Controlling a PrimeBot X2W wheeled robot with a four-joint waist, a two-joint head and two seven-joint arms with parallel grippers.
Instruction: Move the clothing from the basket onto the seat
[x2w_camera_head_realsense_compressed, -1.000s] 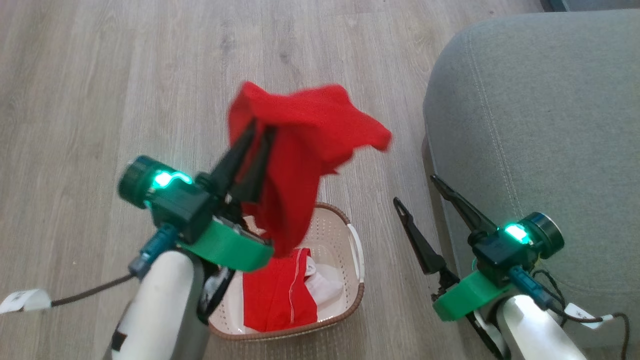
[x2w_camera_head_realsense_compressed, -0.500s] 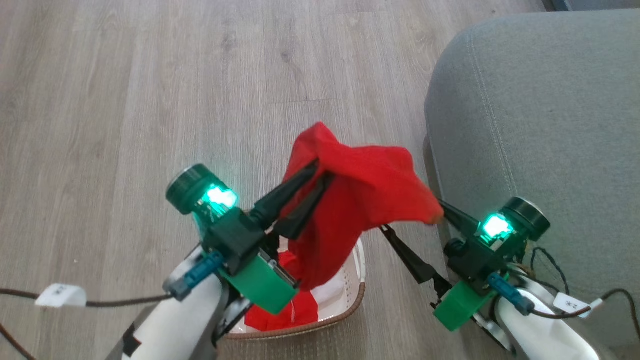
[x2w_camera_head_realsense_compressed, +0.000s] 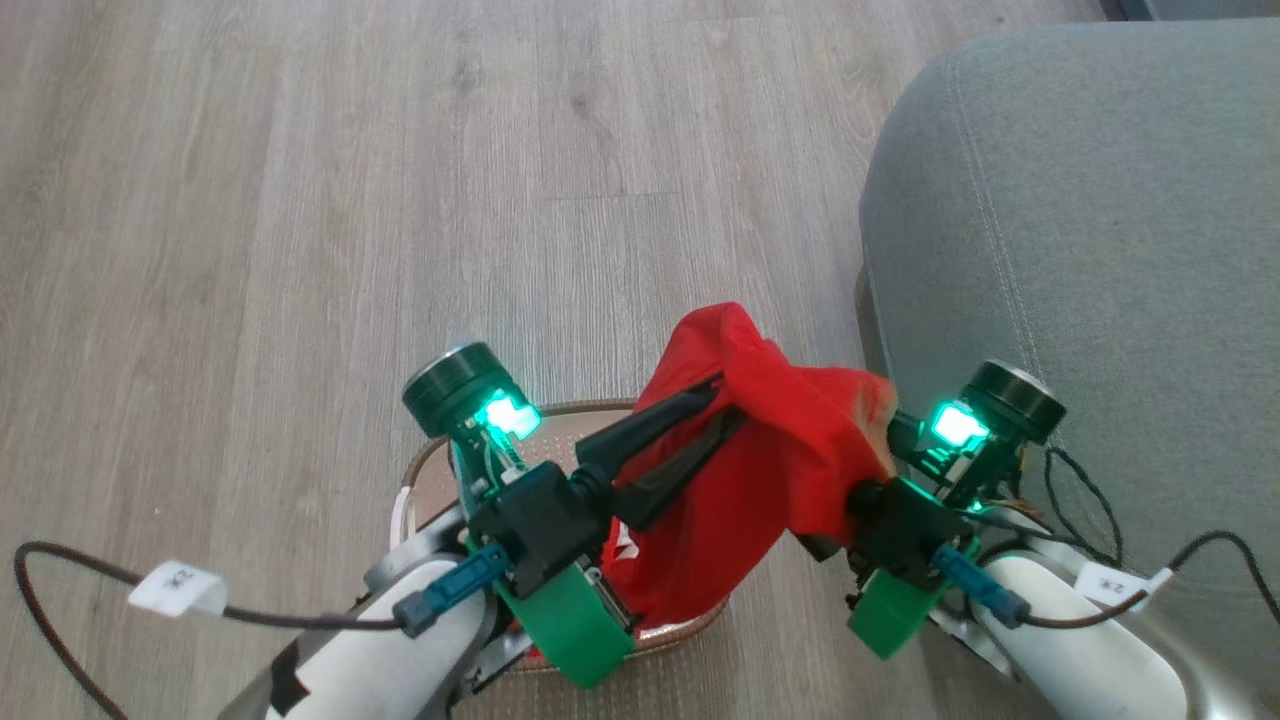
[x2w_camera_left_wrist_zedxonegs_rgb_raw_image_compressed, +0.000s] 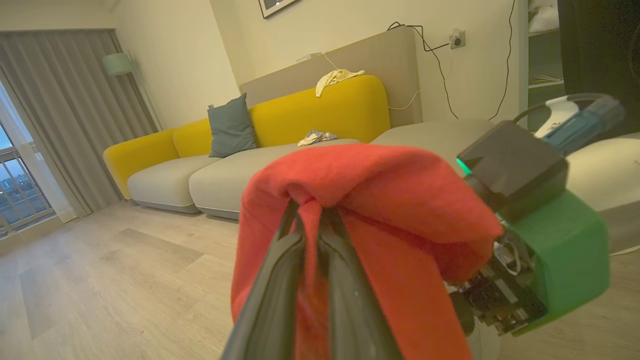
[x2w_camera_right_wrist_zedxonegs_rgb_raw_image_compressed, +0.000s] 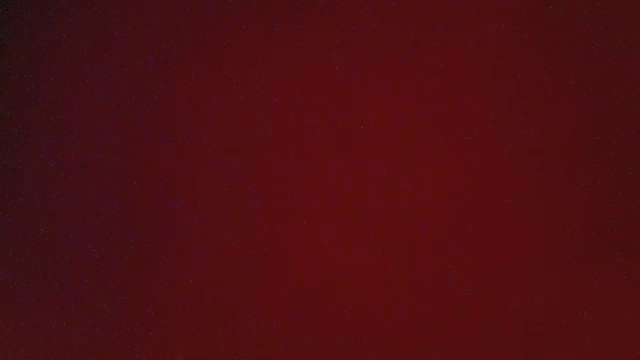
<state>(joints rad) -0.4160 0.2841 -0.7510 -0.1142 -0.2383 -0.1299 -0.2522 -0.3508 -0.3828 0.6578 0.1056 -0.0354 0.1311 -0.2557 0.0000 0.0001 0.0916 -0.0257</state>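
The garment (x2w_camera_head_realsense_compressed: 790, 450) is plain bright red, soft and matte, bunched into a rounded hump with a peak on top and loose folds hanging down its near side. No stripe or hem shows on it from here. It is up in the air between the two arms, over the right half of the basket (x2w_camera_head_realsense_compressed: 575, 430) and close to the edge of the grey seat (x2w_camera_head_realsense_compressed: 1100, 250); whether it brushes the cushion I cannot tell. The basket sits on the wood floor (x2w_camera_head_realsense_compressed: 300, 250), much of it hidden behind the left arm and the hanging cloth. Its brown rim shows at the far side and again at the near right. Inside it, low beside the left wrist, a little more clothing (x2w_camera_head_realsense_compressed: 618, 540) peeks out, red with a fleck of white and too covered to read. The left gripper (x2w_camera_head_realsense_compressed: 728, 400) has its two dark fingers pressed together on a fold just under the peak, and the cloth hoods their tips and falls away to the right. The right gripper (x2w_camera_head_realsense_compressed: 905, 520) has the garment's right flap draped over it. Its fingers are buried under that flap, spread wide beneath it. From that arm's wrist, the cloth (x2w_camera_right_wrist_zedxonegs_rgb_raw_image_compressed: 320, 180) is a dark red murk with no edge to make out.
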